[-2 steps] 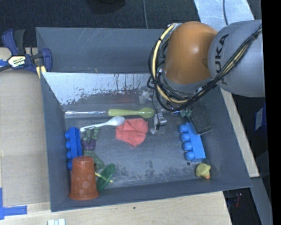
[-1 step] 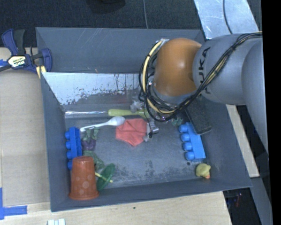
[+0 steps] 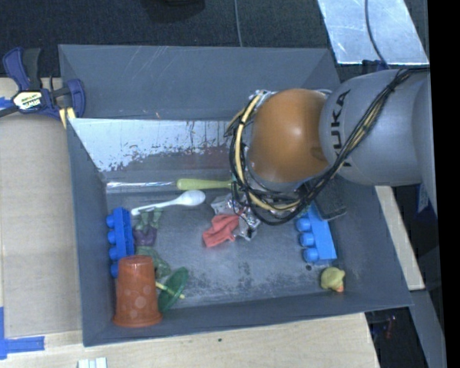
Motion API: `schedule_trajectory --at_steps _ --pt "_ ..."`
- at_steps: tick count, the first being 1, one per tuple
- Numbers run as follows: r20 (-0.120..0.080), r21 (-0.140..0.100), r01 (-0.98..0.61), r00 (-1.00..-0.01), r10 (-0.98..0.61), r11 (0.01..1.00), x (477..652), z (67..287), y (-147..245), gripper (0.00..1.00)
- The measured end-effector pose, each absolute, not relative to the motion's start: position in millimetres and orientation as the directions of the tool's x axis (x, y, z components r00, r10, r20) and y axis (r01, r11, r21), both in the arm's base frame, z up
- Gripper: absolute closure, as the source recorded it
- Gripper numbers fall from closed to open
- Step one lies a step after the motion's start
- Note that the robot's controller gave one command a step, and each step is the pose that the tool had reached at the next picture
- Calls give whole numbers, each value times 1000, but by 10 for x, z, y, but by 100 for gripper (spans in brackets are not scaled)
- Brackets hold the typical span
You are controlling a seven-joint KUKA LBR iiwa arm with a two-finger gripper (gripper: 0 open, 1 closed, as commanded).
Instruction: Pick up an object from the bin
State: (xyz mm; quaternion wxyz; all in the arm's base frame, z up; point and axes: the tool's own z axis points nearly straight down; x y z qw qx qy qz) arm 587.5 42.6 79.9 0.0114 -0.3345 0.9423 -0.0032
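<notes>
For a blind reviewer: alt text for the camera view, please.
The gripper sits at a crumpled red thing in the bin's middle. A white spoon, an orange cup and a blue brick lie left; another blue brick right.

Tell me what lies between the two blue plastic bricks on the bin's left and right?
A small purple-and-green toy, a crumpled red piece and the gripper just beside it, seen in the camera view.

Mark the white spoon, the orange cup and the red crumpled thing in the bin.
white spoon point(image 3: 188, 198): camera view, on its bowl.
orange cup point(image 3: 136, 292): camera view, on its side wall.
red crumpled thing point(image 3: 219, 232): camera view, on its middle.
</notes>
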Motion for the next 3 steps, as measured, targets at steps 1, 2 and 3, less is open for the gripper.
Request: schedule_trajectory --at_steps 1,2,3 --pt "-19 -14 -630 -776 -630 777 5874 800 426 100" --pt "-17 -11 -626 -779 -626 780 5747 1536 534 100" --pt "-16 -10 -638 -770 -638 770 5839 2449 429 100"
